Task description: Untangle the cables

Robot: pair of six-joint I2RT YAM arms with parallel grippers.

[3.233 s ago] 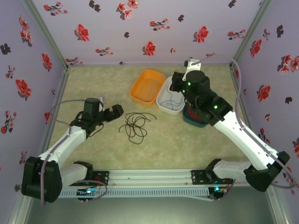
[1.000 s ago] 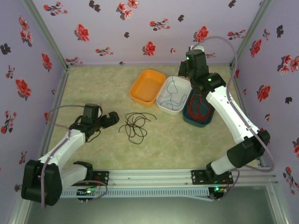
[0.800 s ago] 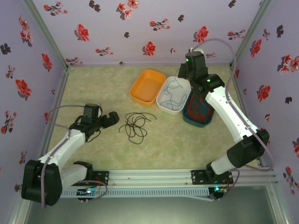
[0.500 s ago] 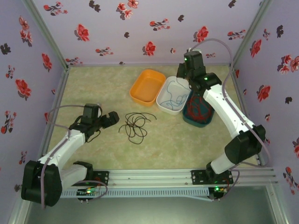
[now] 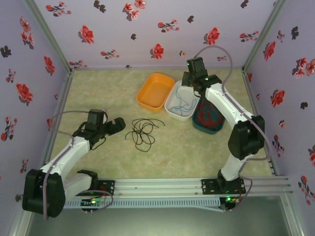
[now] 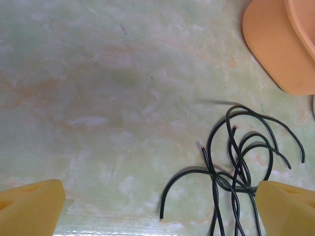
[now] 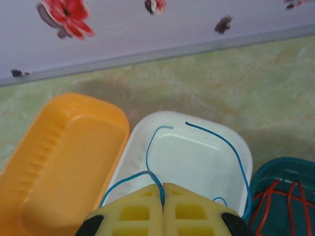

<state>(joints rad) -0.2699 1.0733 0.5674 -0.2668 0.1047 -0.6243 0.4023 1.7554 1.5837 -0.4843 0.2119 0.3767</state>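
Observation:
The black cable [image 5: 142, 132] lies in loose loops on the table, and in the left wrist view the black cable [image 6: 236, 167] reaches up to the right fingertip. My left gripper [image 5: 119, 126] rests just left of it, open, with nothing between its fingers [image 6: 157, 211]. Over the white tray's far end my right gripper [image 5: 187, 86] is shut on the blue cable [image 7: 150, 142], which is pinched at the fingertips [image 7: 162, 189]. The rest of the blue cable [image 5: 183, 101] curls inside the white tray [image 5: 170, 110]. A red cable [image 5: 211, 113] lies coiled in the teal tray [image 5: 199, 127].
An orange tray [image 5: 142, 93] stands left of the white one, with nothing in it. The three trays touch side by side at the back middle. In the right wrist view the orange tray [image 7: 64, 147], white tray [image 7: 243, 152] and teal tray [image 7: 288, 167] lie below, with the flowered wall close behind.
The right gripper has moved a good way across and down over the white tray, still holding the blue cable, and its elbow has folded inward. The left arm has moved only a little.

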